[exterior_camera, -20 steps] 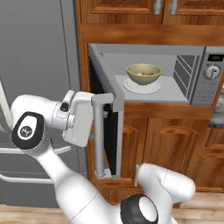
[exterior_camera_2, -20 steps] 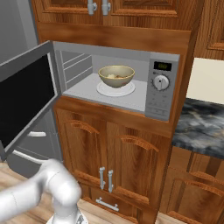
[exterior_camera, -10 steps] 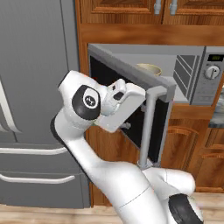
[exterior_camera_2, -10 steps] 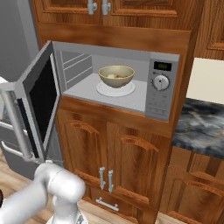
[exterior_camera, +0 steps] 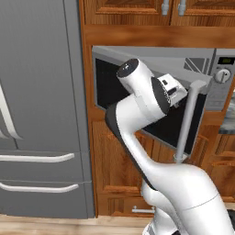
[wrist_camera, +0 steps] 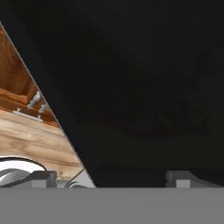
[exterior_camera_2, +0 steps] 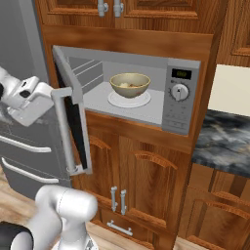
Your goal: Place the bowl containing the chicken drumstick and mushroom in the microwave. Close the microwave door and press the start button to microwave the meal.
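Microwave [exterior_camera_2: 146, 97], silver-grey and built into the wooden cabinetry, with its grey cavity exposed in the right base view. Its right-hand control panel [exterior_camera_2: 178, 100] carries a small display above a round knob. Inside the microwave, the round, deep, pale yellow-beige ceramic bowl [exterior_camera_2: 130, 85] sits upright on the flat white round turntable plate [exterior_camera_2: 129, 99], near the middle of the cavity floor. Pale pieces of food lie inside the bowl; the drumstick and mushroom cannot be told apart at this size.

The wide silver-framed microwave door [exterior_camera_2: 73, 122] with a dark black window stands partly swung toward the microwave front, hinged at the microwave's left edge. Its long vertical silver bar handle [exterior_camera: 187, 120] runs along the free edge, seen at the right of the door in the left base view.

The white arm's tool [exterior_camera_2: 29, 100] is at the outer face of the door, left of the microwave cavity in the right base view. In the hand view the two grey finger tips [wrist_camera: 183, 178] are spread wide apart, pinching nothing, with the black window close ahead of them.

A big grey fridge [exterior_camera: 41, 105] stands left of the microwave, and a dark marbled bench [exterior_camera_2: 222, 141] lies to its right.
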Robot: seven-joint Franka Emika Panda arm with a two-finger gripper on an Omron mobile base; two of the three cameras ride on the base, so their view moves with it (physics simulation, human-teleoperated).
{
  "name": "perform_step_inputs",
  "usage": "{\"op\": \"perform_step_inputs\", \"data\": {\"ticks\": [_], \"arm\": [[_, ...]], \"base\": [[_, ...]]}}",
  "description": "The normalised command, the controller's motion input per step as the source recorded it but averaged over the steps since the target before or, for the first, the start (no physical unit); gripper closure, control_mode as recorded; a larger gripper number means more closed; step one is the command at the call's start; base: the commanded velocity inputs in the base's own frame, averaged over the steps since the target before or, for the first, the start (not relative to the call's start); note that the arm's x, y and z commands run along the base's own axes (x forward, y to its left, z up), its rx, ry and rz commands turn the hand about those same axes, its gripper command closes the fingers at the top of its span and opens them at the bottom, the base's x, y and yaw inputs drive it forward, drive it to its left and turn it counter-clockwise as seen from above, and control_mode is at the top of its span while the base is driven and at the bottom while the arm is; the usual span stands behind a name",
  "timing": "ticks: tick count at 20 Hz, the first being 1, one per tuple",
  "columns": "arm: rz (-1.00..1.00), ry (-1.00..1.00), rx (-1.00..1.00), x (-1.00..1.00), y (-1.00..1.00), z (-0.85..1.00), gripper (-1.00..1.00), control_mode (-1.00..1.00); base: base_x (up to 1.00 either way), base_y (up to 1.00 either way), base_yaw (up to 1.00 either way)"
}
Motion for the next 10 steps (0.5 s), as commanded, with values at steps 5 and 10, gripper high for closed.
{"op": "perform_step_inputs", "data": {"ticks": [5,10], "arm": [[0.32,-0.14,0.02,0.61,-0.40,-0.41,-1.00,-1.00],[0.15,-0.21,0.00,0.83,-0.03,-0.22,-1.00,-1.00]], "base": [[0.00,0.00,0.00],[0.00,0.00,0.00]]}}
